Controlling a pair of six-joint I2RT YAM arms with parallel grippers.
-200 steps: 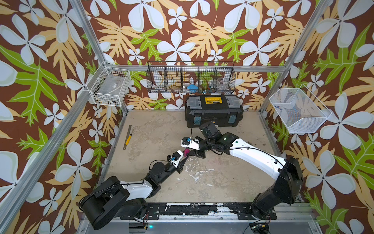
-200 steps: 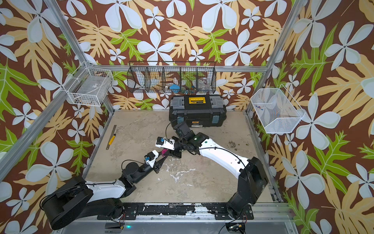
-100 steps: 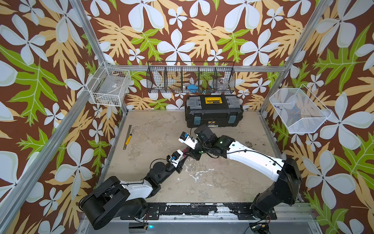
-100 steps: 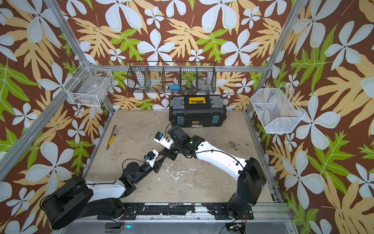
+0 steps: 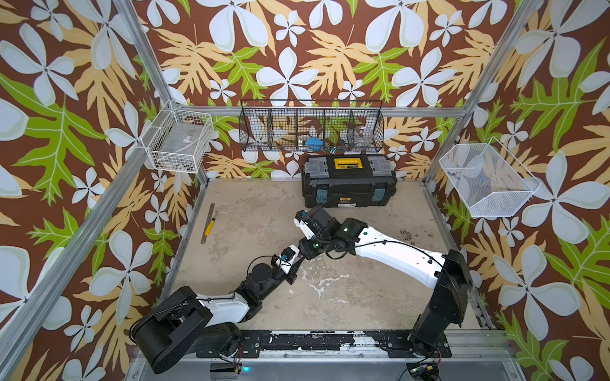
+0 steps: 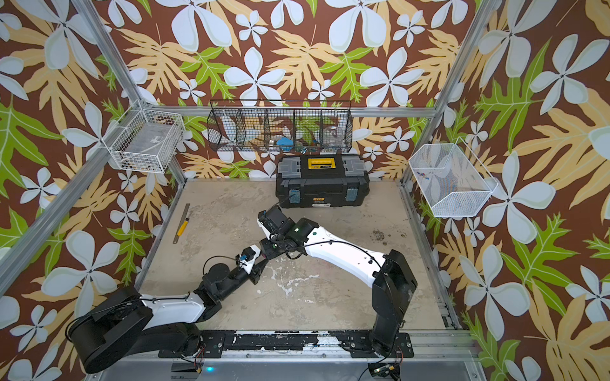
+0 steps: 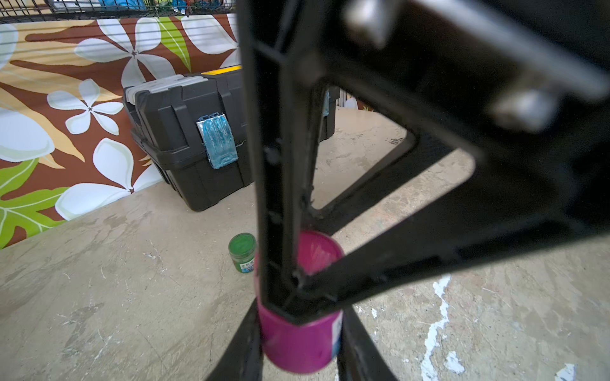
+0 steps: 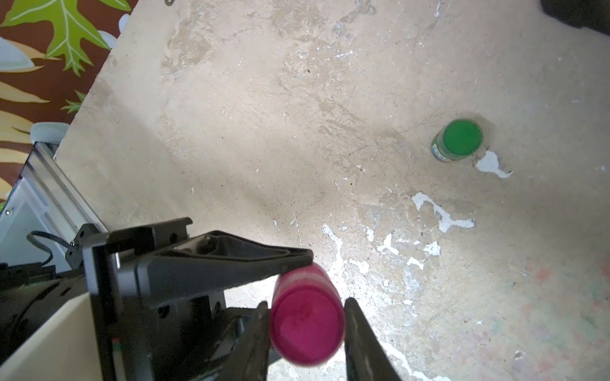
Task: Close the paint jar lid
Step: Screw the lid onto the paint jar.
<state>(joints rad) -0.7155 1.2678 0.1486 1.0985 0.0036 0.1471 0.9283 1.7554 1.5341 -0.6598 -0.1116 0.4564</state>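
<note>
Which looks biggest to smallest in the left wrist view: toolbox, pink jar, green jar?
1. toolbox, though partly hidden
2. pink jar
3. green jar
The pink jar is much nearer the camera than the green jar, so its lead there may be only apparent.

In front of the toolbox (image 5: 348, 184) the table (image 5: 363, 297) is mostly free; only a green jar (image 8: 458, 140) stands there.

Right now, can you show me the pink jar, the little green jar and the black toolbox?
pink jar (image 7: 297, 343): left wrist view, on its side wall.
green jar (image 8: 461, 137): right wrist view, on the top of its lid.
black toolbox (image 5: 350, 189): in a top view, on its front wall.
</note>
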